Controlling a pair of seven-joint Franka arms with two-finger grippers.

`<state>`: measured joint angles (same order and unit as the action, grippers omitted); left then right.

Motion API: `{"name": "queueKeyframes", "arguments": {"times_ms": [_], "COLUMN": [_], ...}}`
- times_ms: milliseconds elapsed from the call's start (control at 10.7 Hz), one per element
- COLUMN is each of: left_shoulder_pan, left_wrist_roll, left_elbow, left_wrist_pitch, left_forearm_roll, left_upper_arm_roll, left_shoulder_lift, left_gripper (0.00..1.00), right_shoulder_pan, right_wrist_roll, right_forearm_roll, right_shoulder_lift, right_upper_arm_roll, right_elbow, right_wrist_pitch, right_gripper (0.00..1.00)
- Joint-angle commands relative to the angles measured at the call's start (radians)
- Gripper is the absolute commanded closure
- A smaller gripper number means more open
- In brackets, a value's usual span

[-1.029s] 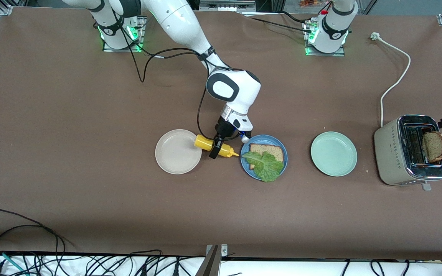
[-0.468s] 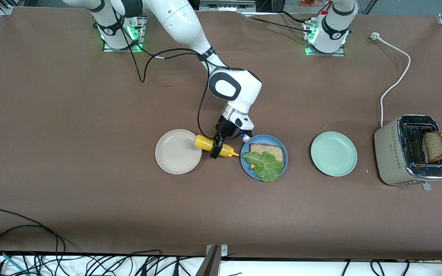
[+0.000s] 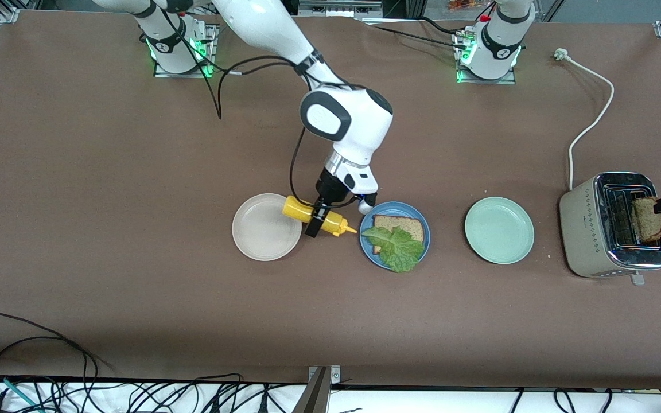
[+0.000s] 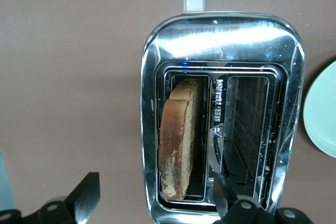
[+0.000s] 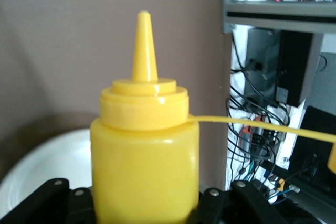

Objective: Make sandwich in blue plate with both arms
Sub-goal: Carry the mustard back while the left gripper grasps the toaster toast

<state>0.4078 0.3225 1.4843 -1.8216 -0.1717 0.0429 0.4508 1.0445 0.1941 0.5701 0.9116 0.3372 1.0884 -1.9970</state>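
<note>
Mustard bottle is the main change. A sec ago it lies low beside the blue plate. Now the right gripper has it raised and swung a bit toward the right arm's end of the bench. Its base is over the rim of the cream plate, and its nozzle points at the blue plate from approx. 9 o'clock. The fingers pinch the bottle round its middle, and the right wrist view shows the body filling the gap between them.

Second change: the left gripper has dropped over the toaster, which sits at 3 o'clock on the bench, past the mint plate. Its fingers are spread wide, one each side of the toasted slice standing in the slot. No pinch on it yet. In the front view the black tip now overlaps the slice, where before it was clear of it.

Sandwich is half built. The blue plate, at bench centre, carries one bread slice w/ the lettuce on top, the leaf hanging over the rim at approx. 6 o'clock.

Judgement: both arms are mid-step. The right is lifting the mustard bottle up off the bench. The left is lined up to close on the top slice and lift it out. The top slice is still to come.
</note>
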Motion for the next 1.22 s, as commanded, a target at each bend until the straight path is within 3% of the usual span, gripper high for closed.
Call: {"name": "queueKeyframes", "arguments": {"times_ms": [0,94,281,374,561,655,748,1122], "left_shoulder_pan": [0.016,0.022,0.028,0.028,0.026,0.026,0.026,0.025], "left_wrist_roll": [0.03,0.041,0.041,0.043,0.047,0.047,0.047,0.059], "left_elbow": [-0.03,-0.027,-0.027,-0.026,-0.027,-0.027,-0.027,-0.03], "left_wrist_pitch": [-0.011,-0.013,-0.019,-0.027,-0.028,-0.028,-0.027,-0.025], "left_forearm_roll": [-0.002,0.009,0.027,0.029,0.024,0.02,0.017,0.017], "left_upper_arm_roll": [0.009,0.009,0.008,0.009,0.008,0.008,0.008,0.009], "left_shoulder_lift": [0.028,0.029,0.049,0.051,0.049,0.049,0.049,0.049], "left_gripper": [0.14,0.2,0.19,0.27,0.64,0.89,1.0,1.0], "right_shoulder_pan": [-0.07,-0.11,-0.193,-0.239,-0.338,-0.384,-0.421,-0.532], "right_wrist_roll": [0.111,0.116,0.136,0.192,0.322,0.384,0.412,0.647], "right_forearm_roll": [-0.16,-0.233,-0.379,-0.46,-0.605,-0.674,-0.723,-0.877], "right_shoulder_lift": [-0.187,-0.244,-0.338,-0.37,-0.427,-0.456,-0.488,-0.629], "right_upper_arm_roll": [-0.015,-0.015,-0.017,-0.015,-0.015,-0.015,-0.015,0.005], "right_elbow": [0.077,0.115,0.183,0.203,0.238,0.267,0.312,0.563], "right_wrist_pitch": [0.089,0.09,0.087,0.087,0.087,0.089,0.089,0.022], "right_gripper": [1.0,1.0,1.0,1.0,1.0,1.0,1.0,1.0]}}
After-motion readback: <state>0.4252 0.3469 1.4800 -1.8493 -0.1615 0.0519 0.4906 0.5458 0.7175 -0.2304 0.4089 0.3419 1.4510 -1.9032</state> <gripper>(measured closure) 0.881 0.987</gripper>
